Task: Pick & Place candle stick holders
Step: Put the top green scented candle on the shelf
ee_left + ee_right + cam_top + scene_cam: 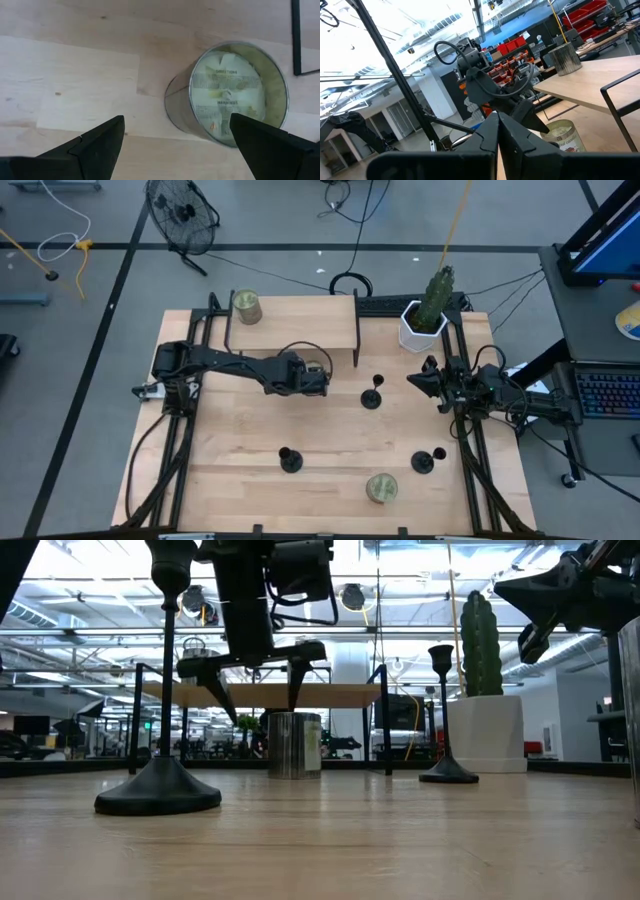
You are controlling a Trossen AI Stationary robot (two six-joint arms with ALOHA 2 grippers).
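Note:
Three black candle stick holders stand upright on their round bases on the wooden table: one mid-table [372, 396], one near the front [290, 460], one at the front right [428, 461]. Two of them show in the low view [160, 785] [446, 768]. My left gripper [322, 376] is open and hangs over a greenish-gold tin [227, 92] that stands on the table. Its fingers [102, 142] are spread wide and touch nothing. My right gripper [418, 381] is shut and empty, raised at the table's right side, right of the mid-table holder.
A wooden shelf on a black frame [295, 320] stands at the back with a second tin [247, 307] on it. A cactus in a white pot [425, 320] stands at the back right. A third tin [381, 488] sits near the front edge.

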